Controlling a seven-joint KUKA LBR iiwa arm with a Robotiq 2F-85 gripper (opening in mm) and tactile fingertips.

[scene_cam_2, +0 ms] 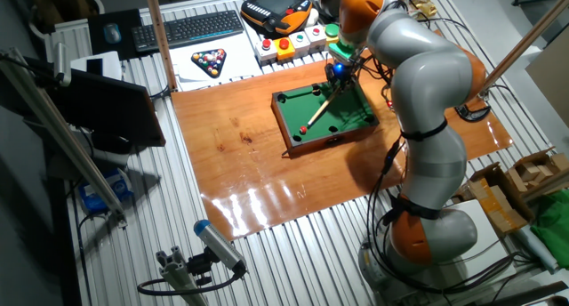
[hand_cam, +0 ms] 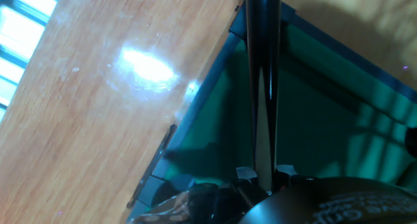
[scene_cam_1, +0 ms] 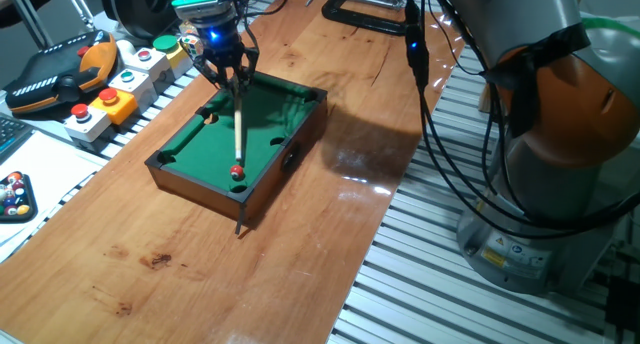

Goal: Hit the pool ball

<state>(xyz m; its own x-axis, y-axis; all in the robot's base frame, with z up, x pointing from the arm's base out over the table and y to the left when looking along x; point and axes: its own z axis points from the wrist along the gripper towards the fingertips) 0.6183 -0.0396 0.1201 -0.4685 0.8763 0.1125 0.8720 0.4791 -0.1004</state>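
Note:
The tiny red pool ball [scene_cam_1: 236, 171] lies on the green felt of the miniature pool table [scene_cam_1: 200, 134], near its front rail; it also shows in the other fixed view [scene_cam_2: 303, 129]. My gripper [scene_cam_1: 226, 66] hangs over the table's far end, shut on a thin cue stick [scene_cam_1: 239, 119] that slants down towards the ball. The cue tip is at or just short of the ball; I cannot tell if they touch. In the other fixed view the gripper [scene_cam_2: 338, 72] holds the cue [scene_cam_2: 322, 103] over the table [scene_cam_2: 356, 119]. The hand view shows the cue [hand_cam: 262, 61] and the felt [hand_cam: 313, 126]; the ball is hidden there.
A black triangle rack of coloured balls [scene_cam_1: 15, 194] lies on paper at the left, also in the other fixed view [scene_cam_2: 211, 63]. Button boxes [scene_cam_1: 105, 104] and a teach pendant [scene_cam_1: 60, 74] stand behind the wooden board [scene_cam_1: 200, 274]. Cables [scene_cam_1: 430, 94] hang at the right.

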